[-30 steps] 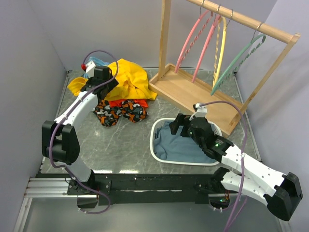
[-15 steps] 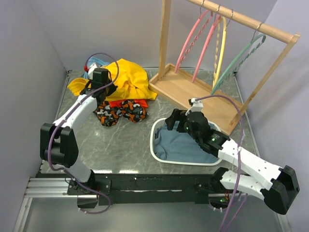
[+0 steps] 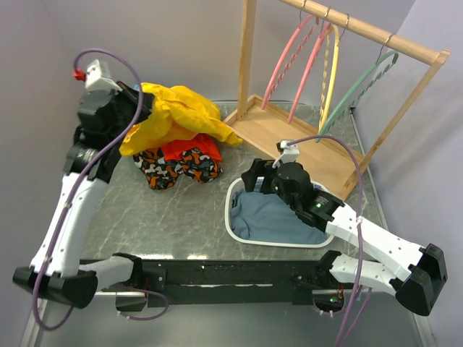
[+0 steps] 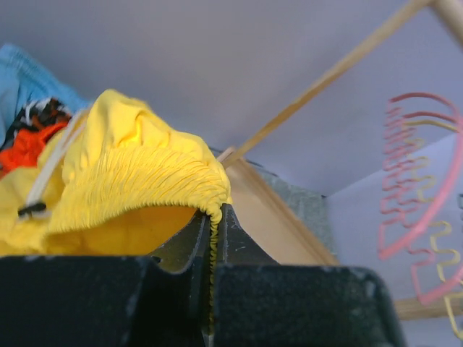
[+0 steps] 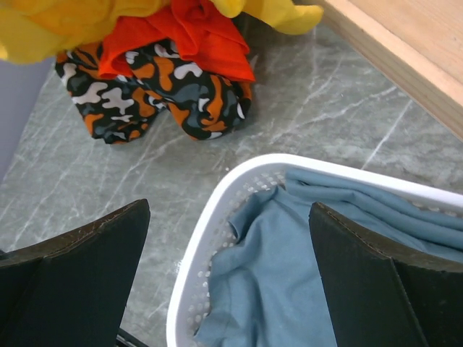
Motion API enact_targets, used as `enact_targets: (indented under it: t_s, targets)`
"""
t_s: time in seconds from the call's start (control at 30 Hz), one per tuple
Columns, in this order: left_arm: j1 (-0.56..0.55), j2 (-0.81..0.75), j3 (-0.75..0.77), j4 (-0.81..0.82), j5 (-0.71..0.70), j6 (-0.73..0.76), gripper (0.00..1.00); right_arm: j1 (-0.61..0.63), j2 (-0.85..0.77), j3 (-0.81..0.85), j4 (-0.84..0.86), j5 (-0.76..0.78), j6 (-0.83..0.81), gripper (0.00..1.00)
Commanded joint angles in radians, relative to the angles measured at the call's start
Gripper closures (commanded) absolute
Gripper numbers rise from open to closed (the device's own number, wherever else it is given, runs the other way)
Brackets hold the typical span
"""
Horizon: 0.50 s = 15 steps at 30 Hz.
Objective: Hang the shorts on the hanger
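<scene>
Close left of the hanger (image 3: 359, 85) hangs a yellow hanger (image 3: 330, 72); right, the rack post (image 3: 398, 123); beneath, the wooden base (image 3: 289, 141); nearer, open air above the basket (image 3: 230, 210).

No text, label, brand, number or sign can be read in any of the views.
</scene>
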Motion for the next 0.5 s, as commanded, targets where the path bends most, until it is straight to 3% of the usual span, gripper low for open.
enact_targets:
  t_s: [0.0,0.17,0.47]
  targets:
    - [-0.017,-0.067,0.098,-0.058,0.087,0.081,0.99,0.018,-0.01,0.071,-0.005,0.017,-0.031,0.02]
    - [-0.081,-0.105,0.062,-0.089,0.13,0.098,0.99,0.041,-0.011,0.093,-0.016,0.024,-0.034,0.02]
    - [-0.319,-0.058,-0.29,0.047,0.151,0.029,0.99,0.065,-0.005,0.079,-0.025,0.05,-0.022,0.02]
